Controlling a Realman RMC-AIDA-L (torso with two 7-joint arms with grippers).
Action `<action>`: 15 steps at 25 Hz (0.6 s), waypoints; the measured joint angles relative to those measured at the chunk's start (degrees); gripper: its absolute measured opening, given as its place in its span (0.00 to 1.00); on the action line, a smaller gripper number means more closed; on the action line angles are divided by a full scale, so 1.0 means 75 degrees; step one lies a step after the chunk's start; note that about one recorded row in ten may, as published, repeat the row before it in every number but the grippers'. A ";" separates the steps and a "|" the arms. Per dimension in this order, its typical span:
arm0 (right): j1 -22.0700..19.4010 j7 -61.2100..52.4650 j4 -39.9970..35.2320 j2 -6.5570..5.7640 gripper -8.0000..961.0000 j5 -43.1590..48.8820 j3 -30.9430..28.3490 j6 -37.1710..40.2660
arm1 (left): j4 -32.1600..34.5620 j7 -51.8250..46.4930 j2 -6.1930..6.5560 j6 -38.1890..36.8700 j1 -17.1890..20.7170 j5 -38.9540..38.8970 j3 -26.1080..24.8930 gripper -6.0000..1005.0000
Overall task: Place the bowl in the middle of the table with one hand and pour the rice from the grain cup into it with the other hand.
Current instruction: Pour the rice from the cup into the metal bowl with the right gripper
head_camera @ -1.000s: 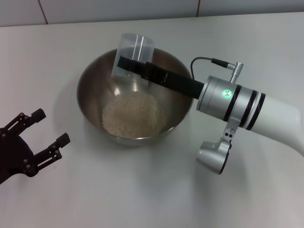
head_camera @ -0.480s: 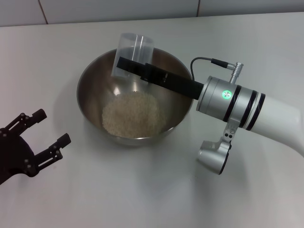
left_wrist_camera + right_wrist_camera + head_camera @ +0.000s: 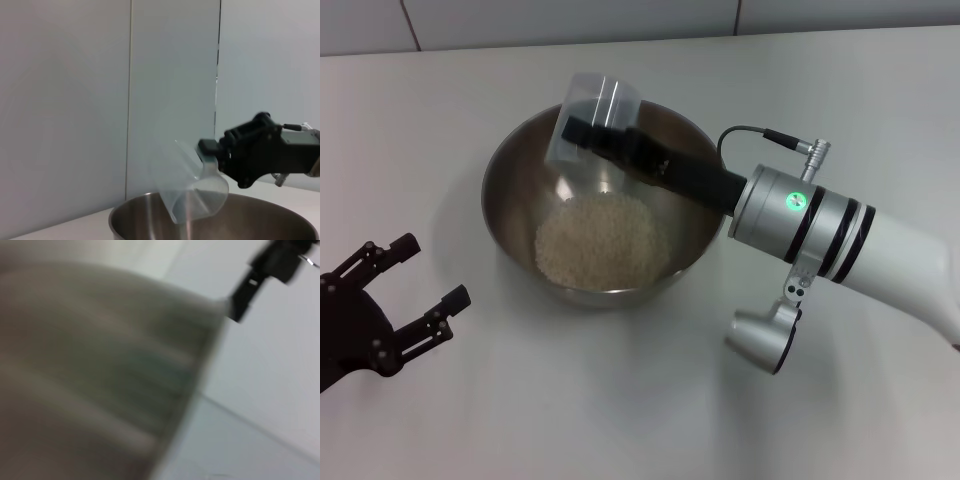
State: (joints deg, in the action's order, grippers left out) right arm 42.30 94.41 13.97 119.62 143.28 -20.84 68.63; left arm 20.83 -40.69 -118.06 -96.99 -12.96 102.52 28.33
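Note:
The steel bowl (image 3: 510,205) stands in the middle of the white table (image 3: 620,400) with a heap of rice (image 3: 602,240) in its bottom. My right gripper (image 3: 588,128) is shut on the clear grain cup (image 3: 595,102), held tipped over the bowl's far rim; the cup looks empty. The cup (image 3: 187,187) and right gripper (image 3: 220,150) also show above the bowl (image 3: 135,217) in the left wrist view. My left gripper (image 3: 428,275) is open and empty, low at the left, apart from the bowl. The right wrist view is blurred, with the bowl's wall (image 3: 90,370) close.
A tiled wall (image 3: 570,20) runs along the table's far edge. The right arm (image 3: 840,245) stretches from the right side over the table, with its cable (image 3: 760,135) above it.
The right gripper has rolled and shifted slightly, turning the cup a little more over the far rim. The left gripper has drifted slightly lower. The rice heap is unchanged.

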 joint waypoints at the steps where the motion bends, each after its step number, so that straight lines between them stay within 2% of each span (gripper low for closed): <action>1: -0.0055 -0.0350 0.0106 0.0000 0.01 -0.0002 -0.0122 -0.0006 | 0.0000 0.0000 0.0002 -0.0008 0.0009 0.0003 0.0007 0.83; 7: -0.0484 -0.3154 0.0770 0.0000 0.01 -0.0012 -0.0809 -0.0250 | 0.0000 0.0000 0.0003 -0.0023 0.0053 0.0007 0.0021 0.83; 15: -0.0617 -0.7804 0.0788 0.0011 0.01 -0.0026 -0.1131 -0.0336 | 0.0000 0.0000 0.0015 -0.0054 0.0043 0.0007 0.0023 0.83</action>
State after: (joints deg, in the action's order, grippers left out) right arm 37.67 35.88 19.88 119.70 143.09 -29.32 66.11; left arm 20.83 -40.69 -117.95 -97.39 -12.63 102.57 28.50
